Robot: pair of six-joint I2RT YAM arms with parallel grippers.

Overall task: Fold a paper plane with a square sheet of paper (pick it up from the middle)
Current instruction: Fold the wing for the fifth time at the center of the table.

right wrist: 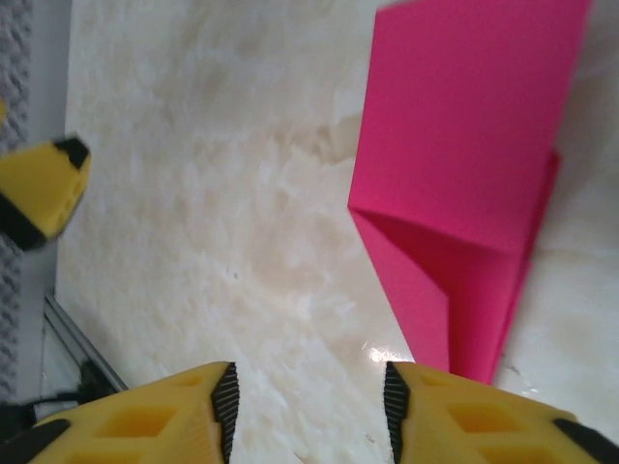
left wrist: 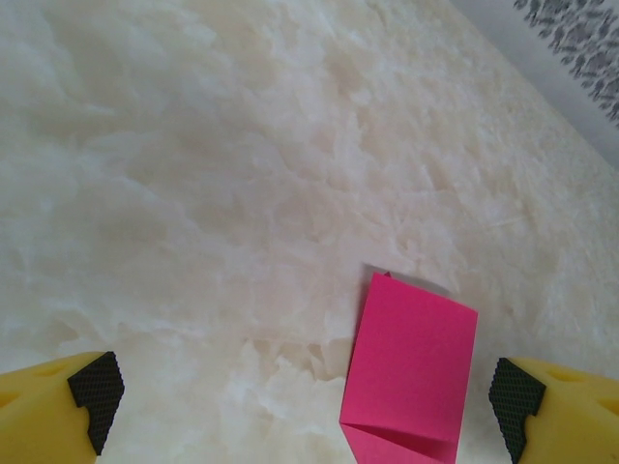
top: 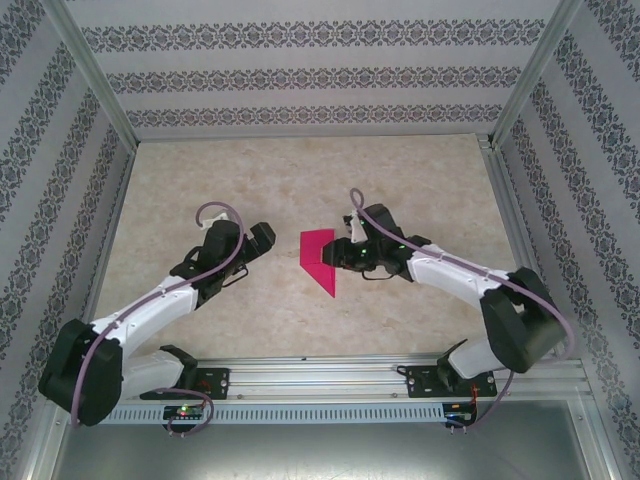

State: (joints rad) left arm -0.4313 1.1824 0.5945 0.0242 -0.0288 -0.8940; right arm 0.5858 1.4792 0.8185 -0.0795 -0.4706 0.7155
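The square sheet of paper (top: pixel 320 256) lies folded on the marble tabletop, a magenta-pink shape with a broad far end and a sharp point toward the arms. My left gripper (top: pixel 268 241) hovers just left of it, open wide. In the left wrist view the paper (left wrist: pixel 411 362) lies between the pads (left wrist: pixel 98 387), nearer the right one, touching neither. My right gripper (top: pixel 344 255) is at the paper's right edge. Its jaws (right wrist: pixel 308 406) stand open over bare table, and the paper (right wrist: pixel 464 164) lies just beyond the right fingertip (right wrist: pixel 426 411).
The marble table (top: pixel 300 180) is walled by patterned panels at the back and sides. A metal rail (top: pixel 330 385) carrying both arm bases runs along the near edge. The left gripper's yellow fingertip (right wrist: pixel 39 188) shows at the left of the right wrist view.
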